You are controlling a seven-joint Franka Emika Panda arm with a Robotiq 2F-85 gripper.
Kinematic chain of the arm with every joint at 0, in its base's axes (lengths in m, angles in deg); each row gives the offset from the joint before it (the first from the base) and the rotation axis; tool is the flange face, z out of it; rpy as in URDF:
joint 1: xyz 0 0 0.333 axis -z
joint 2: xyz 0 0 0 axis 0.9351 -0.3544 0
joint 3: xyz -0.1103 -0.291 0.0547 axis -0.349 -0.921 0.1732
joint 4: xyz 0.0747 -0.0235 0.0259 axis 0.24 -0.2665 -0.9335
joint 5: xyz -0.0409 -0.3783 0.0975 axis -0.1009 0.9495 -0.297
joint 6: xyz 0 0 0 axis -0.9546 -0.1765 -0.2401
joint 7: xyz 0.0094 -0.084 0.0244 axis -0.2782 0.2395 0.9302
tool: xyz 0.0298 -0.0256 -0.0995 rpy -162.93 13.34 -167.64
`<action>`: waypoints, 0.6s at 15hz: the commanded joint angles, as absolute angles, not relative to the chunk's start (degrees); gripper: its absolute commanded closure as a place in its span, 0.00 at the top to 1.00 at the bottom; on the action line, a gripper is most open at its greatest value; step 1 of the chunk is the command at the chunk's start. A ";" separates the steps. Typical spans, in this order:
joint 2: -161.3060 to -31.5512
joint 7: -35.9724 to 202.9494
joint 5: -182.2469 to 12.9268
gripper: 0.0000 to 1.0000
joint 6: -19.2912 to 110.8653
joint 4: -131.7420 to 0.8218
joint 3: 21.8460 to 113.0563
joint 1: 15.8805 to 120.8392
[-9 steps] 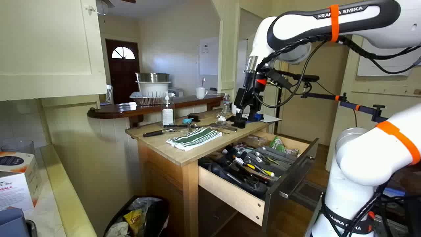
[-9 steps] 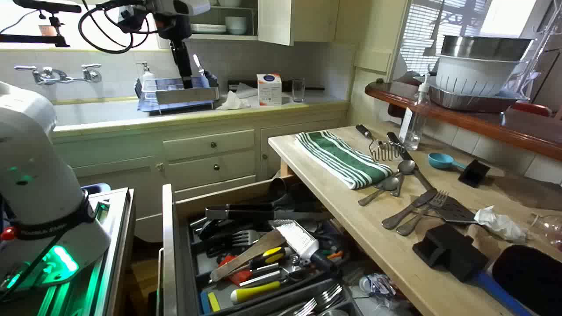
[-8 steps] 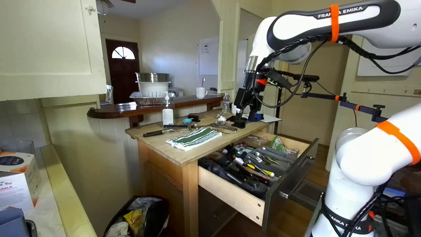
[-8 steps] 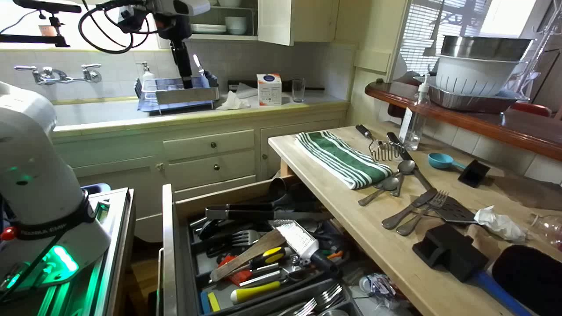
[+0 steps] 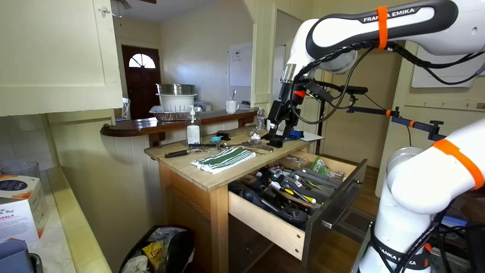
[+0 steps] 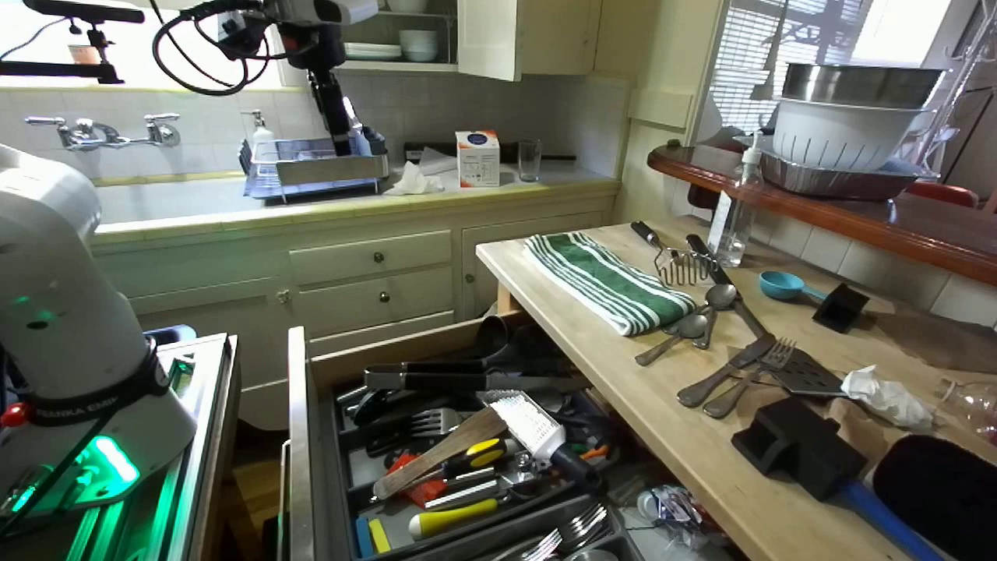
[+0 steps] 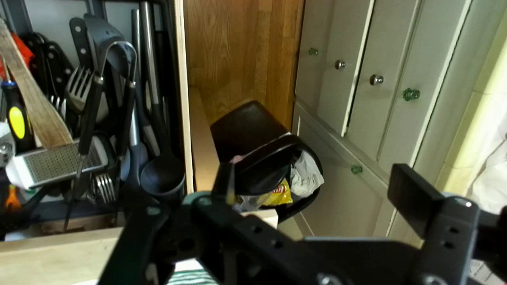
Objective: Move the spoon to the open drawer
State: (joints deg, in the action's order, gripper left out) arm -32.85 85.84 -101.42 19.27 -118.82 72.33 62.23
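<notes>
A metal spoon (image 6: 691, 326) lies on the wooden countertop (image 6: 648, 389) just beside the green-striped dish towel (image 6: 611, 282), near a second spoon (image 6: 720, 296), outside the open drawer (image 5: 265, 224). Both spoons lie as they did half a second ago; the gripper (image 7: 318, 184) has shifted slightly and leans more in both exterior views. The wrist view shows its fingers (image 7: 416, 194) wide apart, with the trash bin (image 7: 261, 168) seen between them; in an exterior view they overlap before the dish rack (image 6: 311, 173).
</notes>
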 commanded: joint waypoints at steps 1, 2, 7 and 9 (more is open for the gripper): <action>-40.67 92.95 -100.27 1.00 25.35 -114.28 70.04 63.39; -42.54 93.78 -99.96 1.00 26.37 -112.89 69.71 63.77; -57.94 107.88 -98.61 1.00 26.84 -99.88 64.51 62.97; -63.22 111.33 -97.54 1.00 27.10 -94.50 63.58 64.25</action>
State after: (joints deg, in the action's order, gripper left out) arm -53.68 106.06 -99.29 28.22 -103.91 65.33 63.46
